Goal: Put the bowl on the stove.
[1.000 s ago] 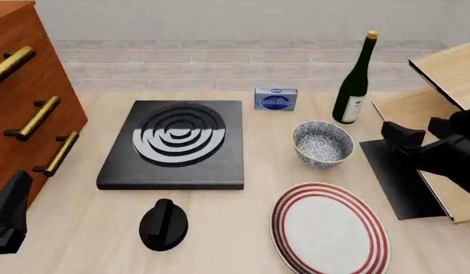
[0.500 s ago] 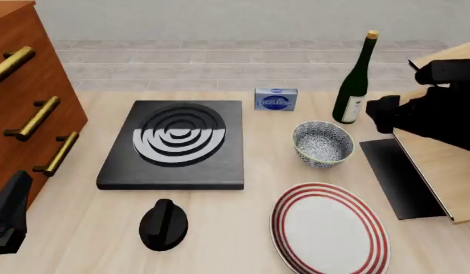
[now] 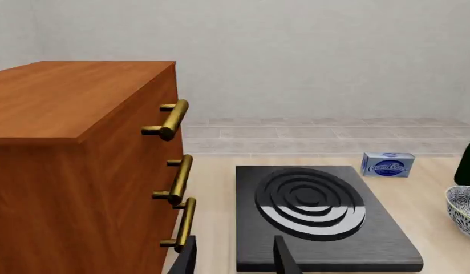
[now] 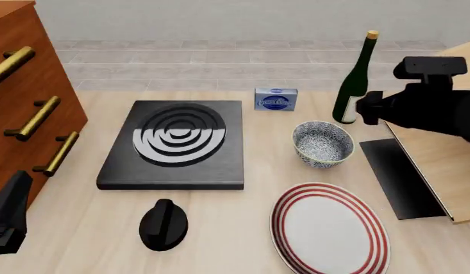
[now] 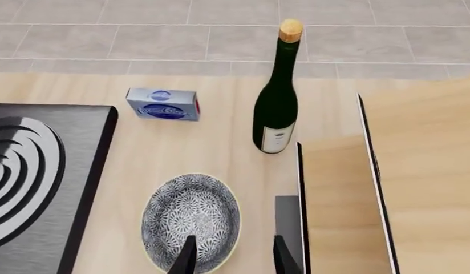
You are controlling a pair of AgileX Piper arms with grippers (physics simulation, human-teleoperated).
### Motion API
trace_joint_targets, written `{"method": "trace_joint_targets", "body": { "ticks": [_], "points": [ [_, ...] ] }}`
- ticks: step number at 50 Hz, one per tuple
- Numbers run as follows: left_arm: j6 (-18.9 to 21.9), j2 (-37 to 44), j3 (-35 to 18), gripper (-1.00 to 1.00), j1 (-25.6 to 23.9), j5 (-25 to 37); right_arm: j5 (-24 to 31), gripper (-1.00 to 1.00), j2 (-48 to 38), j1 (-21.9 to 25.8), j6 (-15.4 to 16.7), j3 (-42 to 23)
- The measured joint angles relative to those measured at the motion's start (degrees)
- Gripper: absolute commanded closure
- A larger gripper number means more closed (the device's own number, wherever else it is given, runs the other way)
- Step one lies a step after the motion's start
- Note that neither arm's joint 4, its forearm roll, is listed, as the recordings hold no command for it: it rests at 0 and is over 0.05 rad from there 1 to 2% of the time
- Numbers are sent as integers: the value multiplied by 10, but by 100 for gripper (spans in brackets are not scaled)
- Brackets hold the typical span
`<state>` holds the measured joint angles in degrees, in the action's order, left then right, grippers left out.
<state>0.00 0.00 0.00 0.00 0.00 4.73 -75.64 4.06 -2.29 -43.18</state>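
Note:
The speckled blue-grey bowl (image 4: 323, 144) stands upright on the table, right of the black stove (image 4: 174, 142) and apart from it. My right gripper (image 4: 367, 109) hovers above and just right of the bowl, beside the bottle. In the right wrist view it (image 5: 233, 260) is open, with the bowl (image 5: 191, 220) below its spread fingers and the stove's edge (image 5: 37, 171) to one side. My left gripper (image 4: 16, 197) rests low at the table's near left corner. In the left wrist view it (image 3: 235, 261) is open and empty, facing the stove (image 3: 319, 211), with the bowl's rim (image 3: 465, 208) at the frame edge.
A wooden drawer chest (image 4: 25, 108) with brass handles lines the left side. A green wine bottle (image 4: 355, 85) and small blue box (image 4: 275, 99) stand behind the bowl. A red-ringed plate (image 4: 328, 229) and black knob (image 4: 163, 224) lie in front. A wooden open box (image 4: 437, 142) sits right.
The right arm has risen and swung left and away from me, from beside the wooden box to above the bowl's right side. The left arm and all objects are unmoved.

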Motion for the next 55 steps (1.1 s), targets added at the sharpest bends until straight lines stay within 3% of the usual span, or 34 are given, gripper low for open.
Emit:
{"method": "trace_joint_targets", "body": {
  "ticks": [55],
  "points": [
    [0,0,0,-100,0,0,-101,-100,-175,11,-59,-9]
  ]
}}
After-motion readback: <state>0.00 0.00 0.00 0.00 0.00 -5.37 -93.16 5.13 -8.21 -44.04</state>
